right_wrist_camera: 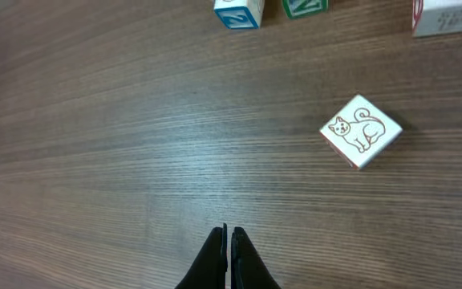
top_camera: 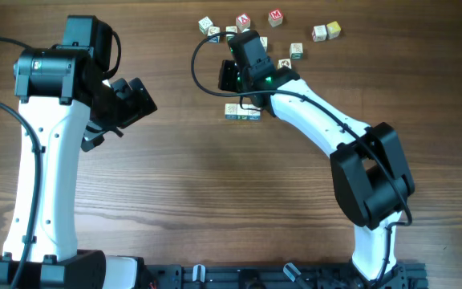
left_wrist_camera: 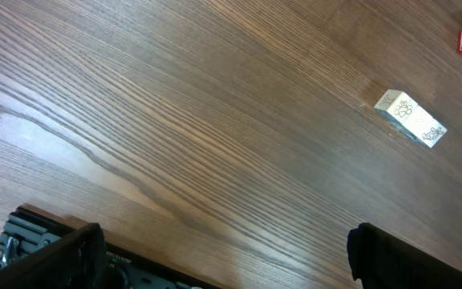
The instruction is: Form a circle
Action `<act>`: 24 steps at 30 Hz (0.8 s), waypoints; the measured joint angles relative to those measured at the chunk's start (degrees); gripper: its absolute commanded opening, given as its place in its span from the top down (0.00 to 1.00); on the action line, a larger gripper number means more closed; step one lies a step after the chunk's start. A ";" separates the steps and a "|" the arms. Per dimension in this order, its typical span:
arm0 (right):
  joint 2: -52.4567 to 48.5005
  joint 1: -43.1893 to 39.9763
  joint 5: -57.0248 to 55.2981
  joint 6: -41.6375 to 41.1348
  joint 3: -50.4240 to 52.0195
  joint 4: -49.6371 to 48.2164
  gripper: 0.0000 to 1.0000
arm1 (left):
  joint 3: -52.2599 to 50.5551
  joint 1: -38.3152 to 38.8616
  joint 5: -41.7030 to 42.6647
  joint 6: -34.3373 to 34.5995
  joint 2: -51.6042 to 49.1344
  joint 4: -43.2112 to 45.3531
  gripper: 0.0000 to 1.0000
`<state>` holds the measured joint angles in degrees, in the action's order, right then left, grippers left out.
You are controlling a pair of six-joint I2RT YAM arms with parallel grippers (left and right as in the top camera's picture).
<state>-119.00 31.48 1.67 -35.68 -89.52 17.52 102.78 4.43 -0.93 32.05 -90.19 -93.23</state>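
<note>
Cubes (top_camera: 324, 31) lie scattered along the bench's (top_camera: 215, 193) far edge, no ring formed. My right gripper (right_wrist_camera: 228, 234), pressed together and empty, hovers near the cat cube (right_wrist_camera: 361, 132); the left gripper (left_wrist_camera: 223, 257) hangs spread apart. Next, I judge: nudging cubes into an arc.

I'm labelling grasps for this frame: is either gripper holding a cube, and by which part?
Nothing is held. The right gripper is shut on nothing, apart from the cat cube; the left gripper is open and empty.
</note>
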 measured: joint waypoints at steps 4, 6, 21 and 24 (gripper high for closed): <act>-0.35 0.02 0.00 0.02 -0.24 -0.04 0.95 | 0.00 0.00 0.00 0.00 0.00 0.00 0.00; -1.09 0.17 -0.04 0.02 -0.44 -0.07 0.95 | 0.00 0.00 0.00 0.00 0.00 -0.02 0.00; -3.91 2.19 -3.37 0.02 -0.66 0.37 0.95 | 0.00 0.00 0.00 0.00 0.00 -0.02 0.00; -3.93 2.19 -4.11 0.02 -0.66 0.87 0.95 | 0.00 0.00 0.00 0.00 0.00 0.00 0.00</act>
<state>-122.93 33.67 -2.44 -35.66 -90.17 18.39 102.78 4.43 -0.93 32.05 -90.19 -93.23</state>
